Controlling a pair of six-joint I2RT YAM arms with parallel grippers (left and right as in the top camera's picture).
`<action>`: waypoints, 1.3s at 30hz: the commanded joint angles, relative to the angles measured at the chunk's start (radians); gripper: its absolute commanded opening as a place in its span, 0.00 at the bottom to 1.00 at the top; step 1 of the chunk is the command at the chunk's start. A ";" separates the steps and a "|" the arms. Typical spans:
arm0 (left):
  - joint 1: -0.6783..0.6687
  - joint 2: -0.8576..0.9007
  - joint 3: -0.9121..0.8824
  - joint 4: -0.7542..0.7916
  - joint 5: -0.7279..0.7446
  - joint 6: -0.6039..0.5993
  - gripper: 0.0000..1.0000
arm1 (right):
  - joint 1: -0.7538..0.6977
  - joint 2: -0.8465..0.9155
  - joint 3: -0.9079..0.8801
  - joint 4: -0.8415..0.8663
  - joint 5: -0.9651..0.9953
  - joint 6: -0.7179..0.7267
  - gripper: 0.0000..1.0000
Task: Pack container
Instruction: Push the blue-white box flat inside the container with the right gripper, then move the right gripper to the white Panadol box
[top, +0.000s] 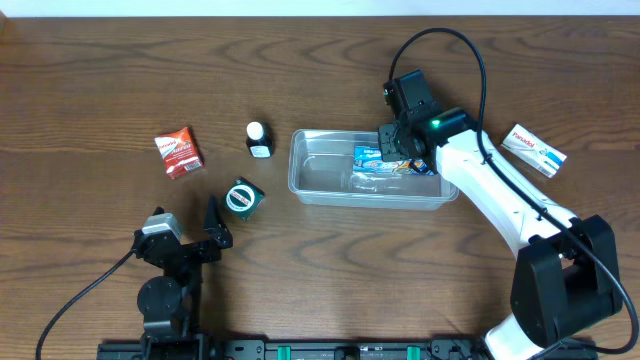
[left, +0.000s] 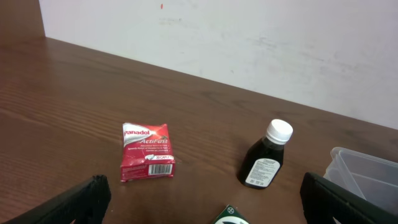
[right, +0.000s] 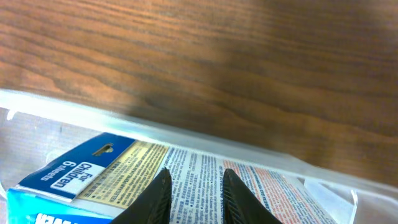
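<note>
The clear plastic container (top: 322, 172) stands mid-table. Its corner shows at the right of the left wrist view (left: 367, 171), and its rim (right: 186, 138) crosses the right wrist view. A blue and white box (top: 368, 155) lies inside it, printed side up (right: 93, 168). My right gripper (top: 394, 148) hangs just over that box (right: 196, 174), its jaws a narrow gap apart with nothing between them. My left gripper (top: 188, 226) is raised well above the table near the front edge, open wide (left: 205, 208) and empty.
A red Panadol box (top: 178, 152) (left: 147, 151) lies at the left. A dark bottle with a white cap (top: 258, 139) (left: 266, 158) stands beside the container. A green box (top: 243, 198) (left: 231, 216) is just ahead of my left gripper. A white box (top: 534, 149) lies far right.
</note>
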 joint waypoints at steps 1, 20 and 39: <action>0.006 0.000 -0.018 -0.037 -0.009 0.006 0.98 | -0.003 0.010 0.012 -0.014 -0.014 0.023 0.25; 0.006 0.000 -0.018 -0.037 -0.008 0.006 0.98 | -0.003 -0.109 0.014 -0.056 -0.013 0.045 0.30; 0.006 0.000 -0.018 -0.037 -0.008 0.006 0.98 | -0.016 -0.235 0.014 -0.113 -0.148 0.009 0.41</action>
